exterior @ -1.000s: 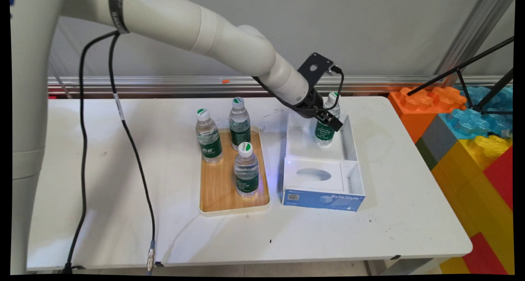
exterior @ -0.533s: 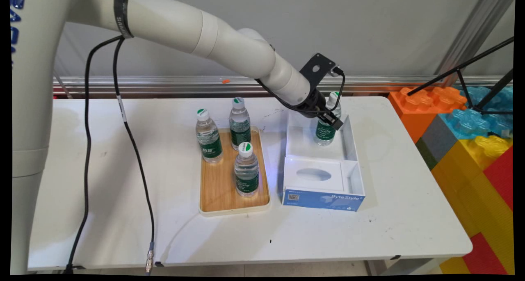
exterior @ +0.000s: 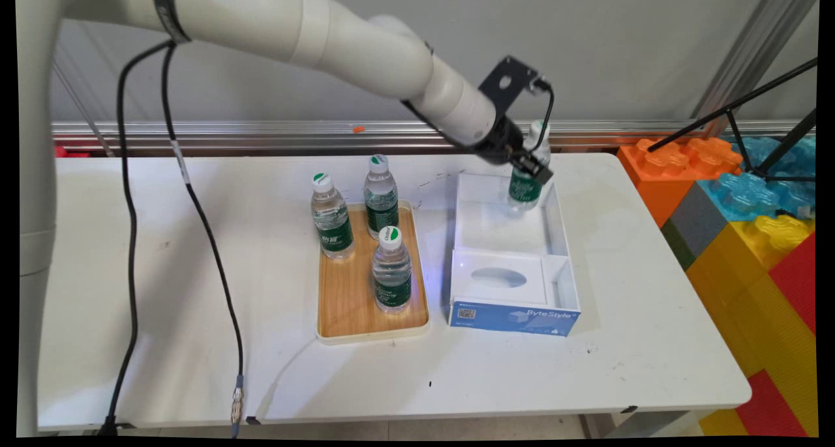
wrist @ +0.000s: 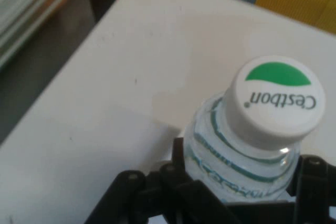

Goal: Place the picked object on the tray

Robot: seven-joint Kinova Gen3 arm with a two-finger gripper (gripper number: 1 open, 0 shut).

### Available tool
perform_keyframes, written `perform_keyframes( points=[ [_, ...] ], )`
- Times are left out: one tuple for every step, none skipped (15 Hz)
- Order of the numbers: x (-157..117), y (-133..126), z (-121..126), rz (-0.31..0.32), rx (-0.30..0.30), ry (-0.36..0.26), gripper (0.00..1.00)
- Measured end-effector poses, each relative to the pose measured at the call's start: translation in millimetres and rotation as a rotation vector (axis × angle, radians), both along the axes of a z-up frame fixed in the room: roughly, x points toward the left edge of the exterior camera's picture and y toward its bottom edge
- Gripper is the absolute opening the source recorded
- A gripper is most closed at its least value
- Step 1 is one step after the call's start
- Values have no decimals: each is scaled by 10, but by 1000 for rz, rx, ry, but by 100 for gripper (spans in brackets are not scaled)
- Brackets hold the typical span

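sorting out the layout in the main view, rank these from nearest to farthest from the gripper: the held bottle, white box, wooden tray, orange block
1. Held bottle, in the gripper itself.
2. White box, just beneath it.
3. Orange block and wooden tray, right and left of it, are too close to call.

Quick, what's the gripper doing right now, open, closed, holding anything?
Gripper: closed on a water bottle, held just off the bottom of the white box.
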State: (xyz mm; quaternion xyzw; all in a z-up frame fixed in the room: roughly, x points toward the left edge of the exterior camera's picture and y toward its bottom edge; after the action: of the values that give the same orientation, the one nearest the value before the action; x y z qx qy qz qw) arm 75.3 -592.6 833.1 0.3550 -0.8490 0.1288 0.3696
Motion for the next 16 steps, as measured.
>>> perform_keyframes(
  points=[
    [10, 6, 125, 4, -5, 6, 0],
    [15, 10, 213, 7, -9, 10, 0],
    [27, 22, 361, 11, -13, 17, 0],
    [33, 34, 462, 14, -16, 21, 0],
    [44, 58, 615, 17, -16, 27, 0],
    [62, 94, 802, 20, -16, 35, 0],
    [94, 144, 987, 26, -12, 43, 0],
    [124, 196, 1149, 29, -7, 49, 0],
    [173, 264, 1332, 32, 0, 53, 0],
    [236, 342, 1508, 34, 9, 54, 0],
    [305, 412, 1652, 37, 16, 53, 0],
    [353, 461, 1746, 39, 19, 52, 0],
    [428, 542, 1884, 39, 25, 50, 0],
    [484, 598, 1970, 38, 28, 50, 0],
    [574, 690, 2091, 36, 31, 47, 0],
    [638, 754, 2165, 33, 33, 46, 0]
  ],
)
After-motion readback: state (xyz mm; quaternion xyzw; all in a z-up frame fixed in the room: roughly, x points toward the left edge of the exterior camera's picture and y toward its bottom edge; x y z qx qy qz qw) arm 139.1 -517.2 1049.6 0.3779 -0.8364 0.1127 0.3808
